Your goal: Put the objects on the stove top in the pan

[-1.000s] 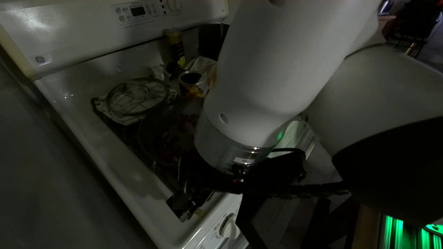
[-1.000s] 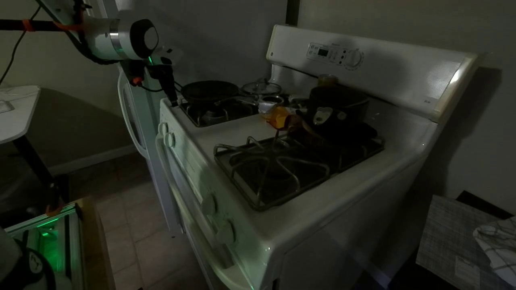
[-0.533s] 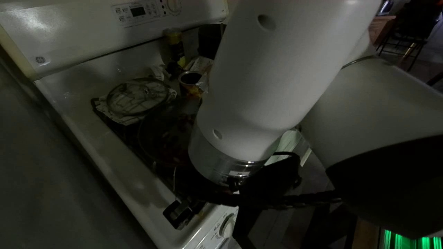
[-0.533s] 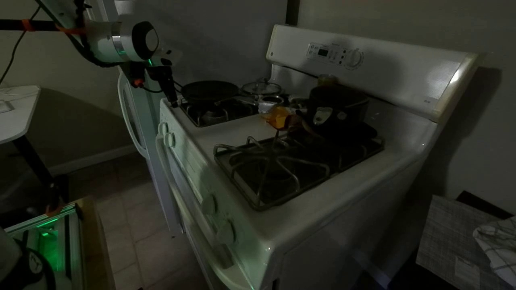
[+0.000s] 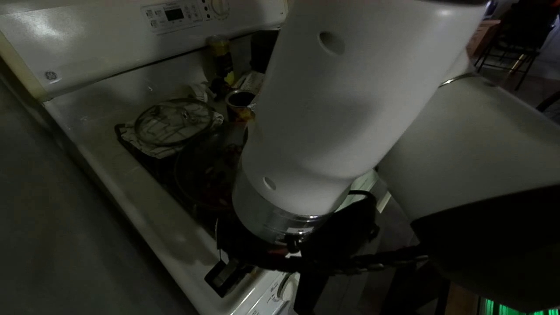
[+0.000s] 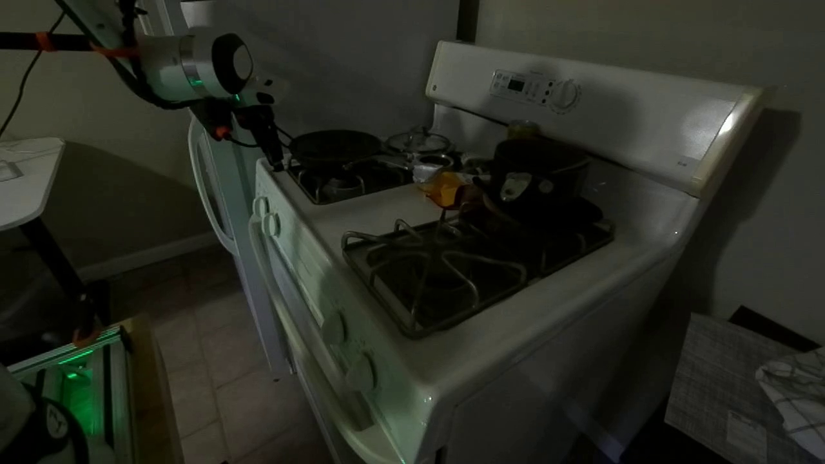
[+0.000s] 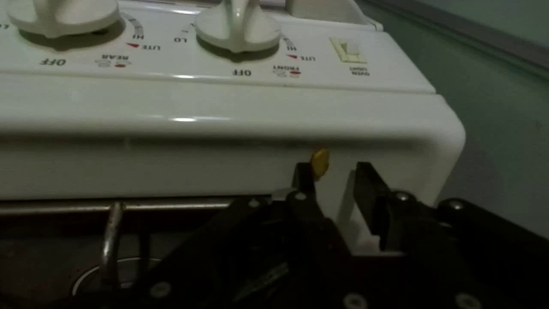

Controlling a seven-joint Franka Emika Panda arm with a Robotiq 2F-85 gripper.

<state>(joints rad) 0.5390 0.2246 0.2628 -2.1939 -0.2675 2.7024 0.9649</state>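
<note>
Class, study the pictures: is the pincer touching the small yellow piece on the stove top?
Cannot tell. In the wrist view, the small yellow piece appears against one fingertip of the open pincer, but depth between them is unclear.

Looks dim in both exterior views, brighter in the wrist view. Glints off the stove top and back panel, glows green inside a metal frame at near left, shadows the wall at right, nearly blackens the pan.

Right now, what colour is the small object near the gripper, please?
The small object is mustard yellow, clearest in the wrist view.
</note>
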